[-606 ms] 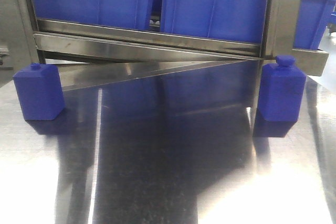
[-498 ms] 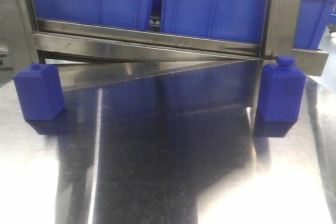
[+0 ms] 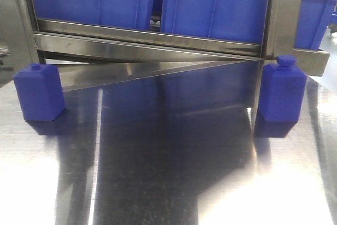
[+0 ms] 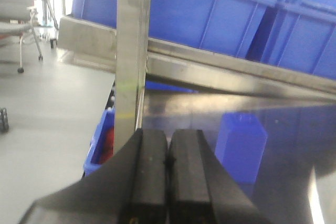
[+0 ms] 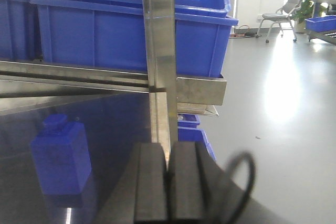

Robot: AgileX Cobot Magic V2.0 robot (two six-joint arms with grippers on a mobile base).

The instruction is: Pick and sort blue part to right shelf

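The blue part (image 3: 39, 92), squat with a small cap knob, stands upright at the left of the steel table. The left wrist view shows it as a blue block (image 4: 240, 148) ahead and right of my left gripper (image 4: 167, 137), which is shut and empty. Apart from the block, my right gripper (image 5: 169, 150) is also shut on nothing. Along the back runs the right shelf (image 3: 158, 40), a steel rack holding blue bins, and its rail end (image 5: 199, 88) lies ahead of the right gripper. Neither gripper appears in the front view.
A taller blue bottle (image 3: 283, 92) with a broader cap stands at the table's right, left of my right gripper (image 5: 60, 156). Steel rack posts (image 4: 131, 51) (image 5: 160, 51) rise just ahead of both grippers. Small blue bins (image 5: 194, 132) sit on the floor.
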